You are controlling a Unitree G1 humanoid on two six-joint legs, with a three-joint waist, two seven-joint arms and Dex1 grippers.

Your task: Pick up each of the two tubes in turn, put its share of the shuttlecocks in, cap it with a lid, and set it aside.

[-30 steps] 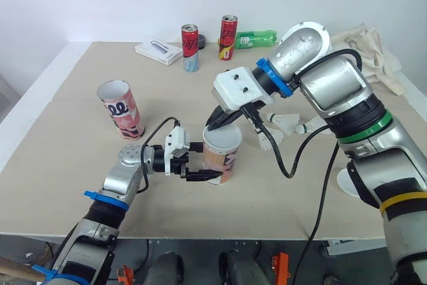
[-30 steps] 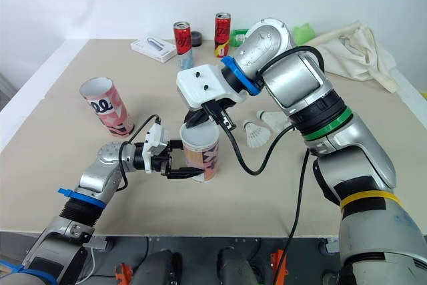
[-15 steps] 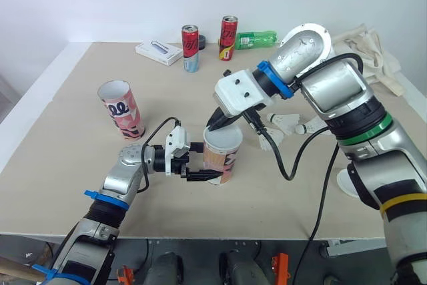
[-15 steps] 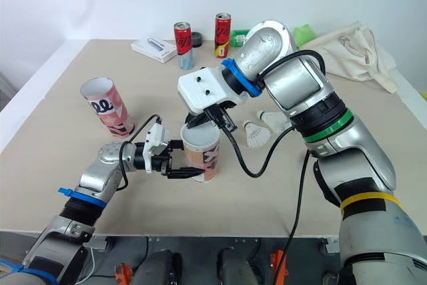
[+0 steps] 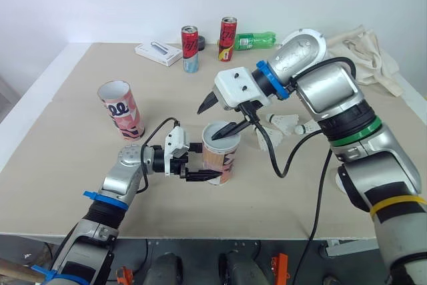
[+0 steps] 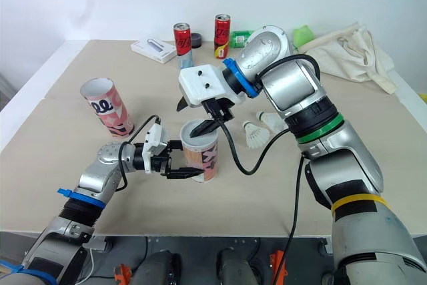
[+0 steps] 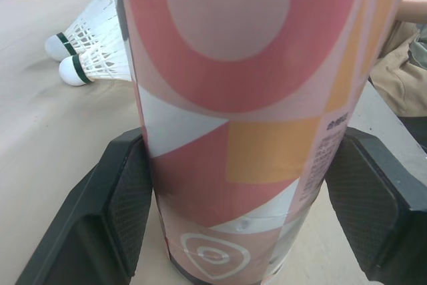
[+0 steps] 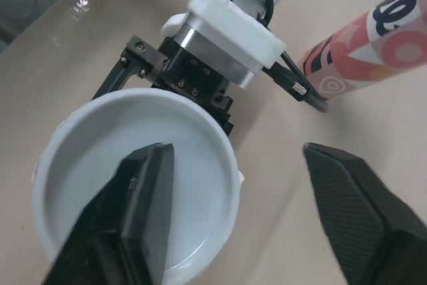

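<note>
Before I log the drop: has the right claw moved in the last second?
Yes. The right claw has spread open over the tube, one side swinging outside its rim.

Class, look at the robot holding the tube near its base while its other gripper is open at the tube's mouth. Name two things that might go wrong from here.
1. The right gripper is open, with one finger over the mouth of the tube and the other outside the rim. A sideways move might catch the rim and tip the tube.
2. The left gripper holds the tube only near its base, so a knock near the top could lever it loose.
</note>
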